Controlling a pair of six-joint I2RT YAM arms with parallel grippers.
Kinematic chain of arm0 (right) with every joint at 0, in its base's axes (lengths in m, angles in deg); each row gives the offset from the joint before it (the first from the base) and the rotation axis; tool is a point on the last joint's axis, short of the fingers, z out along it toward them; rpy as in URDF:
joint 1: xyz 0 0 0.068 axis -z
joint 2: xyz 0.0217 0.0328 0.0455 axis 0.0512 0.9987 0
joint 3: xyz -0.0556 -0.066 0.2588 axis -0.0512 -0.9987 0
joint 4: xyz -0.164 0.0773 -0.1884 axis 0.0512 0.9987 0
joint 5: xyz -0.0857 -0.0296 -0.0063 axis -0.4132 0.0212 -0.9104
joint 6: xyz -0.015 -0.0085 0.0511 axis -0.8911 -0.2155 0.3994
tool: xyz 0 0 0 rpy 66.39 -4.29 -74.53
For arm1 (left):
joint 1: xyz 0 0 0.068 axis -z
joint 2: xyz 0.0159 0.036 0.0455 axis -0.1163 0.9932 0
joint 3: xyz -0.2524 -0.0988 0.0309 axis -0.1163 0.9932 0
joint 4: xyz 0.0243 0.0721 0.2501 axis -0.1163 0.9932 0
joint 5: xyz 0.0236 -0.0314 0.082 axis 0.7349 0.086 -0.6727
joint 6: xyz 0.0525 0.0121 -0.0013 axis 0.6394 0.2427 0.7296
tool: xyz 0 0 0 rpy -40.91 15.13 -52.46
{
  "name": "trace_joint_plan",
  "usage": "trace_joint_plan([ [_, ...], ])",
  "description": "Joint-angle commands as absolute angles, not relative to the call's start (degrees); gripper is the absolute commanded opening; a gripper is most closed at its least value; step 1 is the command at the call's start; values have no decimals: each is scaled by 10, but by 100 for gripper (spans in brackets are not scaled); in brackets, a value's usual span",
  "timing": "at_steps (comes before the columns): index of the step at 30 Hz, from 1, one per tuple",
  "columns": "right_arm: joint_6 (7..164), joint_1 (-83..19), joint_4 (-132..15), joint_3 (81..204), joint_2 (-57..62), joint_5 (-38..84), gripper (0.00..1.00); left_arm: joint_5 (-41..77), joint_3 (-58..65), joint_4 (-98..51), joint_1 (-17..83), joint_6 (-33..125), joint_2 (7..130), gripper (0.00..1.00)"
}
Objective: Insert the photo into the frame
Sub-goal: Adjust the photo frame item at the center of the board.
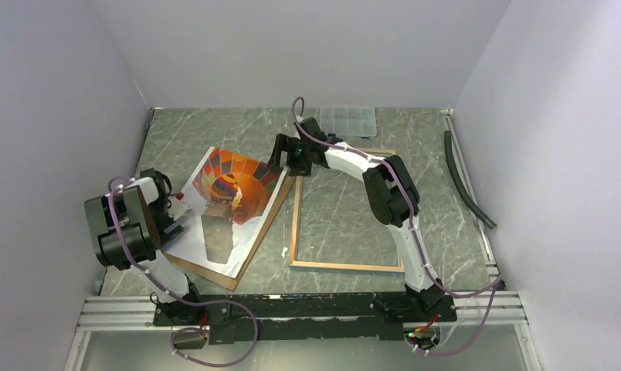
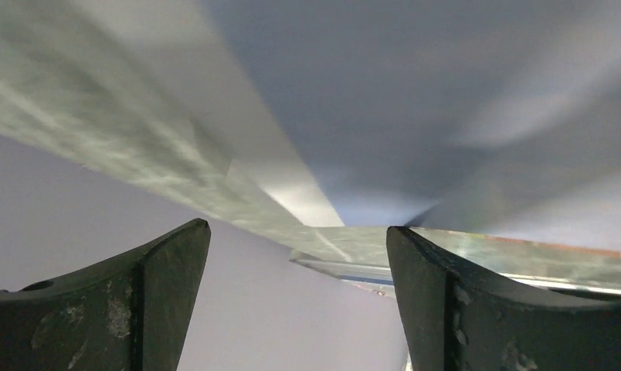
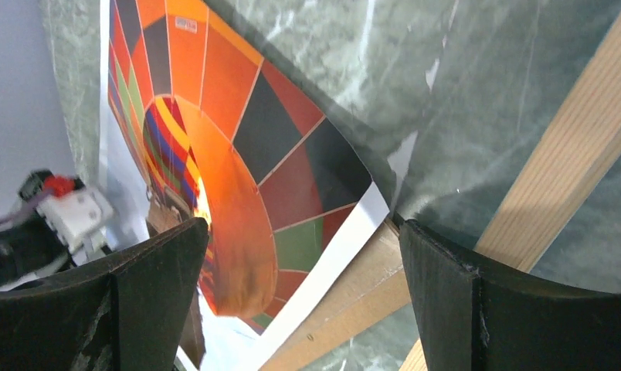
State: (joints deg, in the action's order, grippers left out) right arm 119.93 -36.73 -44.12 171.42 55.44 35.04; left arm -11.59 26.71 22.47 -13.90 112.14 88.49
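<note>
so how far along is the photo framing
Done: the frame lies tan side up, the backing board out beside it. In hand: the right end effector hovers open at the far corner of the photo; the left end effector is open too, nothing gripped. Left: moving the photo into the frame.

Open surface [image 1: 215,127] is left beyond the photo [image 1: 238,185] and within the frame [image 1: 346,266], whereas the narrow gap between the two is overhung by the right pincer [image 1: 279,162], and the far edge and right side are blocked by a compartment box [image 1: 348,120] and a hose [image 1: 448,151].
</note>
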Motion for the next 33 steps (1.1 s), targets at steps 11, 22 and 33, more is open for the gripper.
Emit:
trace_joint_plan([
  [11,1253,-376,-486,1519,459,340,99,-63,76,-7,-89,916,1071,90],
  [22,1224,-365,-470,1494,409,328,99,-5,-12,109,-114,868,1061,91],
  [33,1186,-366,-445,1502,413,303,100,119,89,202,-116,888,968,88],
])
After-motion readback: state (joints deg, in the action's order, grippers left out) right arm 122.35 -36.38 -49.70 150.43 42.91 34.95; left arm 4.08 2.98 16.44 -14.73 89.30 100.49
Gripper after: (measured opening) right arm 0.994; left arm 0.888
